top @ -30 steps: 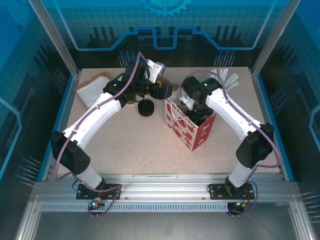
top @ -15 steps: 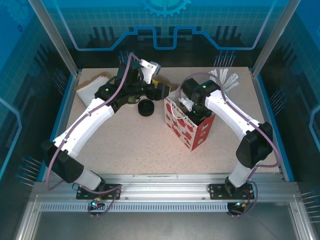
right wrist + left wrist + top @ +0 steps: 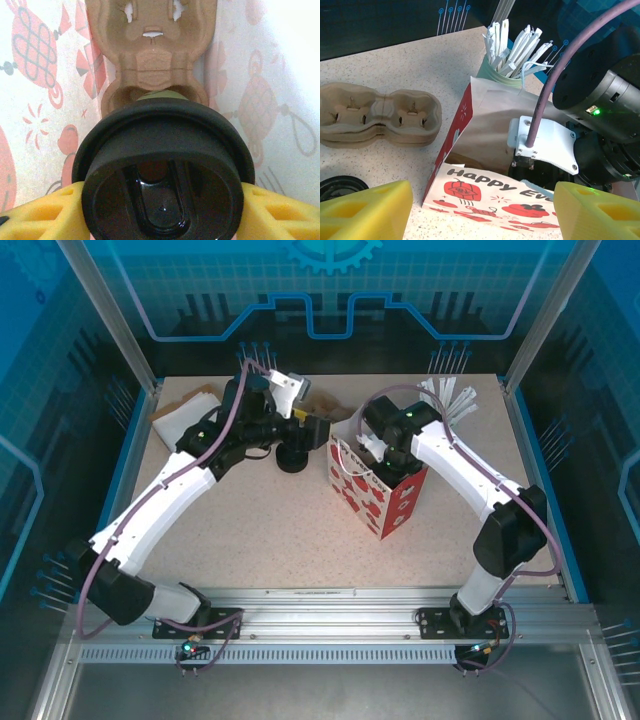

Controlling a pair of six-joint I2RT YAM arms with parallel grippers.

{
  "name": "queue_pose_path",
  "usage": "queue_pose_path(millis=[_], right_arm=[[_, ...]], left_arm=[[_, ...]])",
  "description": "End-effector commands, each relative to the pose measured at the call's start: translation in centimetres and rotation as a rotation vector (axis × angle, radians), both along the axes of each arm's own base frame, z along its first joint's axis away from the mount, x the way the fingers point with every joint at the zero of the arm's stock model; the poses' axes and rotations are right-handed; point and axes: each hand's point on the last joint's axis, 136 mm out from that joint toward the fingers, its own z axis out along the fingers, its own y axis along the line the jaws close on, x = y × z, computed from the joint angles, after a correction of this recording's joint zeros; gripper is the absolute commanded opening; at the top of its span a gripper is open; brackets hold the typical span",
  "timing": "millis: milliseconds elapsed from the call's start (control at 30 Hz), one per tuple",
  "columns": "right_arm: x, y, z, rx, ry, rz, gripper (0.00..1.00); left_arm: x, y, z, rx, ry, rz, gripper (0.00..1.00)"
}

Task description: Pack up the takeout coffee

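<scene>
The packing looks well along to me. The takeout coffee (image 3: 160,165), black lid on, hangs inside the printed paper bag (image 3: 385,502), right over a moulded pulp cup carrier (image 3: 152,45) that sits deeper in the bag. Looking down past the right wrist, a sliver of olive-green side shows just beyond the lid's rim, above the carrier's near pocket. I can't tell whether the cup's base has reached that pocket. By my reckoning, the cup has yet to be seated and let go, and the arm has to come up out of the bag.

The right gripper (image 3: 160,212) is clamped on the lid just above its rim, its yellow fingers (image 3: 42,212) about half spread, one on either side.

The left gripper (image 3: 482,215) stands wide apart with nothing between its tips. It hovers just beside the bag's open mouth, and I see no contact with the paper.

A stack of spare carriers (image 3: 380,115), a cup of wrapped straws (image 3: 512,55) and a low pile of black lids (image 3: 292,455) sit on the table around the bag
</scene>
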Motion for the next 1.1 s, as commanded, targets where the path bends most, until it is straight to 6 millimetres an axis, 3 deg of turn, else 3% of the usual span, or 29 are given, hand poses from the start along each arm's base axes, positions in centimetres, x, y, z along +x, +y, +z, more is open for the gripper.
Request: queue_pose_path(millis=[0, 1067], right_arm=[[-0.4, 0.3, 0.6, 0.026, -0.014, 0.000, 0.37], [-0.6, 0.0, 0.5, 0.011, -0.007, 0.004, 0.37]], left_arm=[[-0.5, 0.6, 1.2, -0.024, -0.033, 0.032, 0.76], [-1.6, 1.8, 1.1, -0.013, -0.043, 0.061, 0.77]])
